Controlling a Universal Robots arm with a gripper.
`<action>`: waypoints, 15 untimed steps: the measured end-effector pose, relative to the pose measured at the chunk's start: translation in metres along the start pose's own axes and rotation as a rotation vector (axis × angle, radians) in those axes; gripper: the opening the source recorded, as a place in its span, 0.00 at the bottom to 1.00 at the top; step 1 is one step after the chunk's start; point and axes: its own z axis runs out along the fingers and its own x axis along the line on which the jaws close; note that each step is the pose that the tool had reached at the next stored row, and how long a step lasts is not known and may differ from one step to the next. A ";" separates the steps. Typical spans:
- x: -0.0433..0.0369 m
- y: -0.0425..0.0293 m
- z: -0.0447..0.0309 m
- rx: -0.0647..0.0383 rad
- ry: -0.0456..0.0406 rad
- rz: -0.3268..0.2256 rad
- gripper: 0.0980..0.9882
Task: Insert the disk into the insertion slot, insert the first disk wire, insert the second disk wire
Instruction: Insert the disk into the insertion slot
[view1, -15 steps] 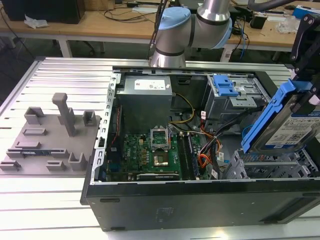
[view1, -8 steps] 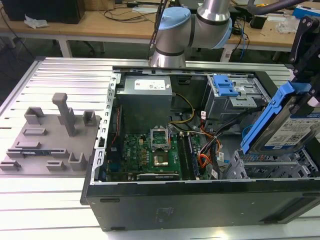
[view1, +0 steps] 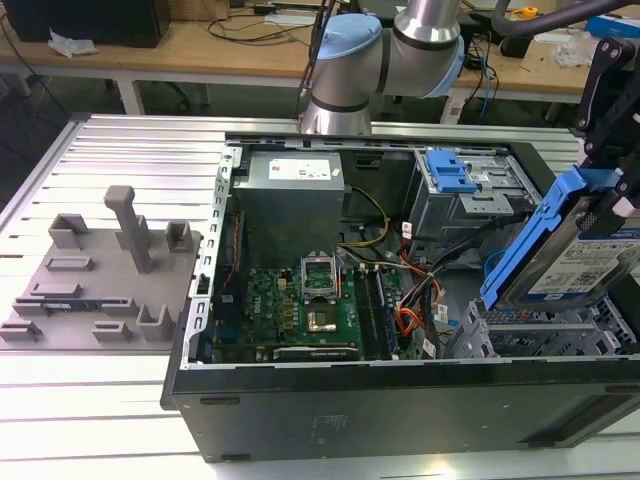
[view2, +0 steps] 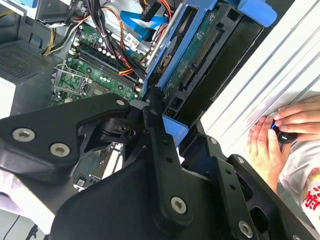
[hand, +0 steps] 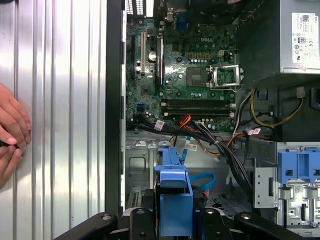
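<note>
In the exterior view my gripper (view1: 612, 185) is shut on the disk (view1: 588, 262), a silver drive with a white-and-blue label in a bright blue carrier (view1: 530, 245). It hangs tilted, its lower end just above the insertion slot (view1: 530, 335), the grey perforated cage in the case's corner at the exterior view's right. The blue carrier (hand: 175, 200) shows end-on in the first wrist view, between the black gripper parts. The disk's underside (view2: 200, 65) runs away from the fingers (view2: 152, 117) in the second wrist view. Black and orange wires (view1: 420, 300) lie loose beside the cage.
The open case holds a motherboard (view1: 300, 310), a grey power supply (view1: 290, 195) and a blue-tabbed bay (view1: 465, 180). A grey fixture block (view1: 100, 270) sits on the ribbed table at the exterior view's left. A person's hands (hand: 12, 130) rest on the table beside the case.
</note>
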 end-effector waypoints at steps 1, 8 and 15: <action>0.0000 0.0000 0.0003 0.000 0.0000 0.000 0.30; 0.0001 -0.0005 0.0033 0.000 0.0000 0.000 0.30; 0.0014 -0.0012 0.0057 0.000 -0.0002 0.003 0.30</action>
